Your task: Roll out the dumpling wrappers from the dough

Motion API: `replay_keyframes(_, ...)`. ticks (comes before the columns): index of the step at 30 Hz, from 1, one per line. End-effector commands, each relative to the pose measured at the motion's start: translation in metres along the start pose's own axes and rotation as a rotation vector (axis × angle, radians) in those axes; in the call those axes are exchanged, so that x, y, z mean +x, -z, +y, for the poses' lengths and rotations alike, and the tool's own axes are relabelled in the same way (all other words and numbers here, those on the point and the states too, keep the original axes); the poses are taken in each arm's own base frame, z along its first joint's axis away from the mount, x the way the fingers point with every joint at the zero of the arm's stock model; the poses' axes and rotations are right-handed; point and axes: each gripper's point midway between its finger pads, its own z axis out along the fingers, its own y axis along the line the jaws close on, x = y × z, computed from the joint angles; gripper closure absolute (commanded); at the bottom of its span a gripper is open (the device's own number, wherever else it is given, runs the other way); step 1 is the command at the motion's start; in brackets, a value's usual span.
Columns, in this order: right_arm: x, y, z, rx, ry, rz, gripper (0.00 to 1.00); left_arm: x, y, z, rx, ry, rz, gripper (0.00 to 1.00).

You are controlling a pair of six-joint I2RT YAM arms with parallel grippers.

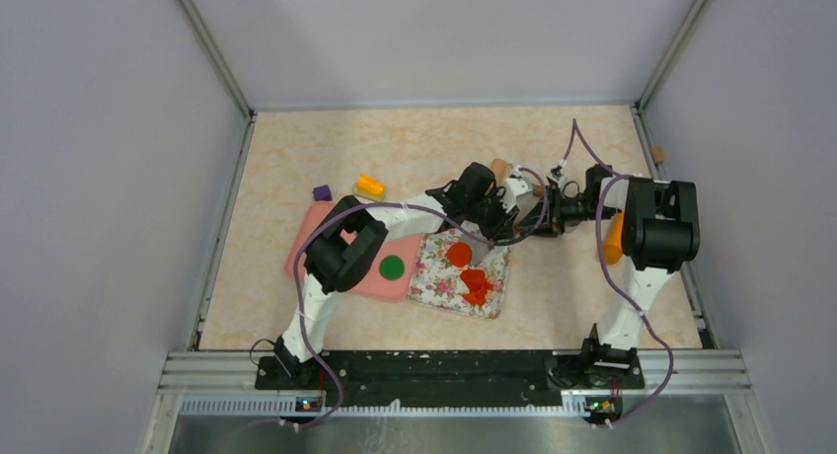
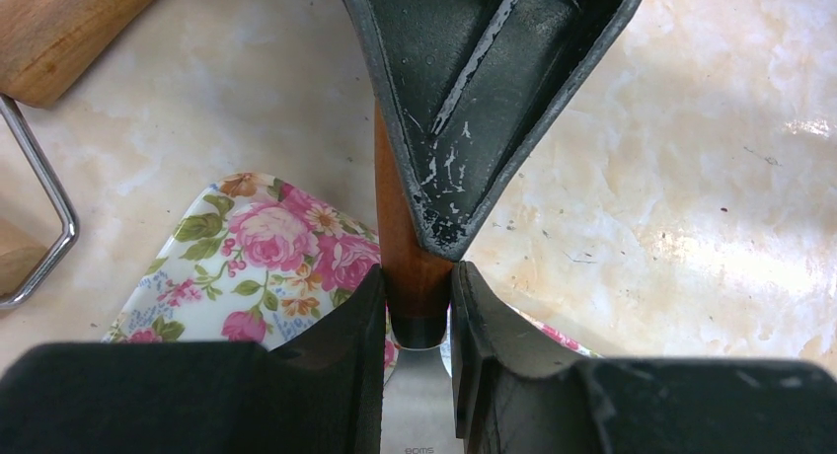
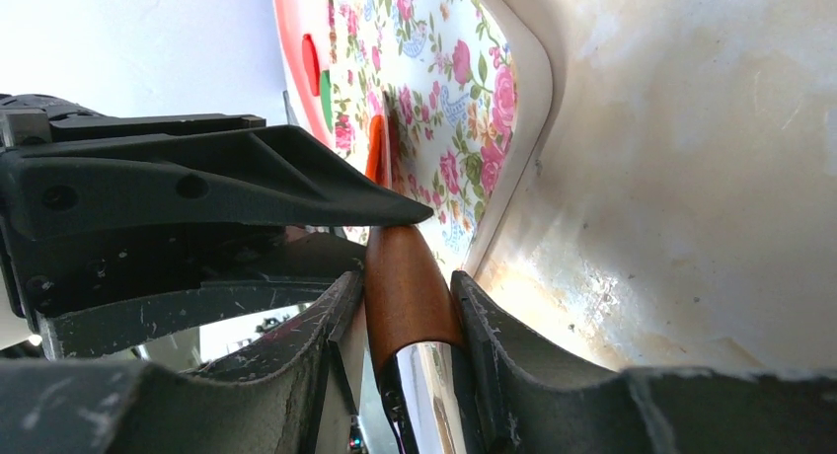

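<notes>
Marbled tabletop point(image 1: 444, 138) flanks floral mat's point(image 2: 266, 247) edge where left gripper point(image 2: 417, 274) clamps handle point(image 3: 405, 286).

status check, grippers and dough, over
Left gripper shut on the wooden handle, right gripper still part open around it. Dough lies untouched on the floral mat. Nothing blocking it.

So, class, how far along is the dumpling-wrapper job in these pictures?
Done: a green wrapper lies on the pink board and an orange-red wrapper on the floral tray. In hand: the left pincer is closed on one wooden-handled tool by the tray, the right pincer still part open around it. Left: the ragged dough scrap beside the orange-red wrapper looks unrolled.
</notes>
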Motion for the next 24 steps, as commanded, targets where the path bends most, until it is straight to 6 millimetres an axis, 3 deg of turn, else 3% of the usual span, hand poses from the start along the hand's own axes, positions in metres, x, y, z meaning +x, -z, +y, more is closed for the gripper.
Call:
replay_keyframes(1,-0.004,-0.005,0.01,-0.059,0.013,-0.002,0.63,-0.005,-0.006,-0.009,0.025,-0.022,-0.027,1.0)
replay_keyframes(7,-0.004,-0.005,0.009,-0.061,0.003,-0.002,0.59,-0.006,-0.007,-0.01,0.032,-0.019,-0.032,1.0)
replay_keyframes(10,-0.003,-0.006,0.008,-0.055,-0.001,0.002,0.66,-0.005,-0.007,-0.011,0.031,-0.017,-0.026,0.98)
replay_keyframes(12,-0.002,-0.006,0.007,-0.056,0.0,0.007,0.74,-0.004,-0.007,-0.01,0.025,-0.013,-0.024,0.92)
replay_keyframes(17,0.0,-0.005,0.008,-0.061,0.033,0.014,0.9,-0.007,0.0,-0.007,0.001,-0.018,-0.02,0.62)
replay_keyframes(20,0.0,-0.003,0.009,-0.05,0.068,0.016,0.97,-0.023,0.022,-0.016,0.027,-0.046,-0.046,0.53)
replay_keyframes(24,-0.001,-0.001,0.007,-0.012,0.163,0.009,1.0,-0.056,0.077,-0.042,0.089,-0.019,-0.067,0.46)
